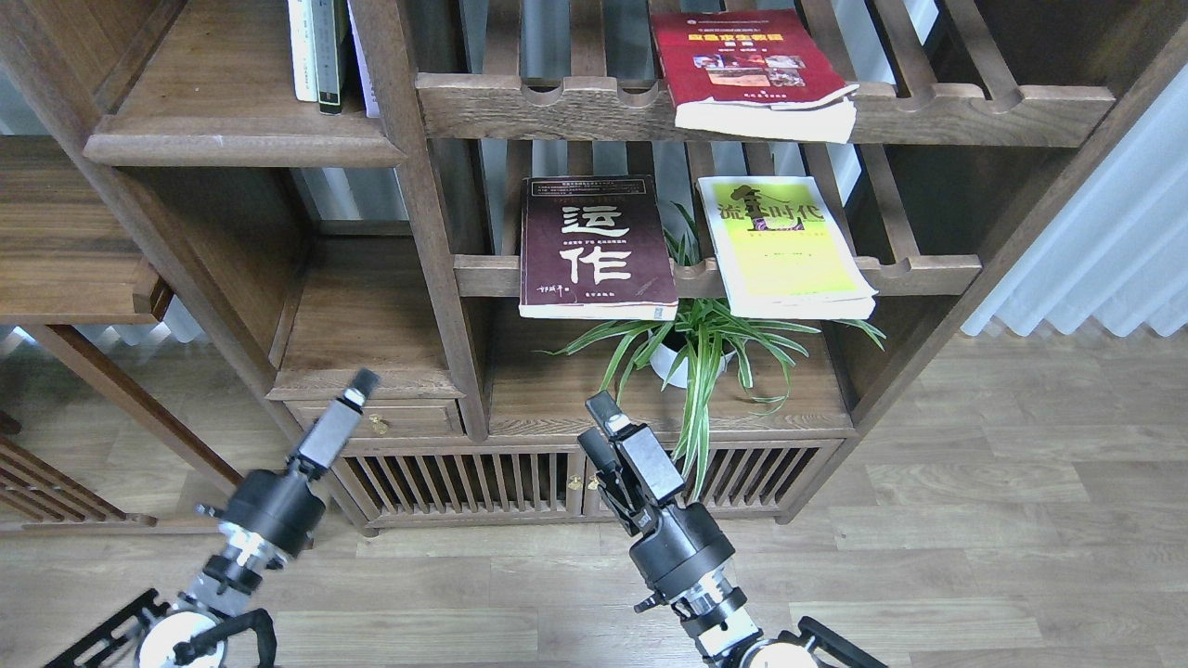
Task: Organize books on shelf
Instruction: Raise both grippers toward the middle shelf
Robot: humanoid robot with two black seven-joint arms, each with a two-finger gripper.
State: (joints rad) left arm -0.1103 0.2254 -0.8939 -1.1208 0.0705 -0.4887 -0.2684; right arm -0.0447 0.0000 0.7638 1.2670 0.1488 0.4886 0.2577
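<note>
Lying flat above both end effectors were a maroon book (597, 249), a yellow-green book (782, 246) and, higher, a red book (748, 70); left end effector (360, 385) and right end effector (601, 411) openings unreadable.

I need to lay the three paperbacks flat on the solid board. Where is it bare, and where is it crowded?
The solid shelf is bare left of the upright books at its right end. The lower compartment beside the potted plant is open at left. The slatted racks are taken by the maroon book, yellow-green book and red book.
</note>
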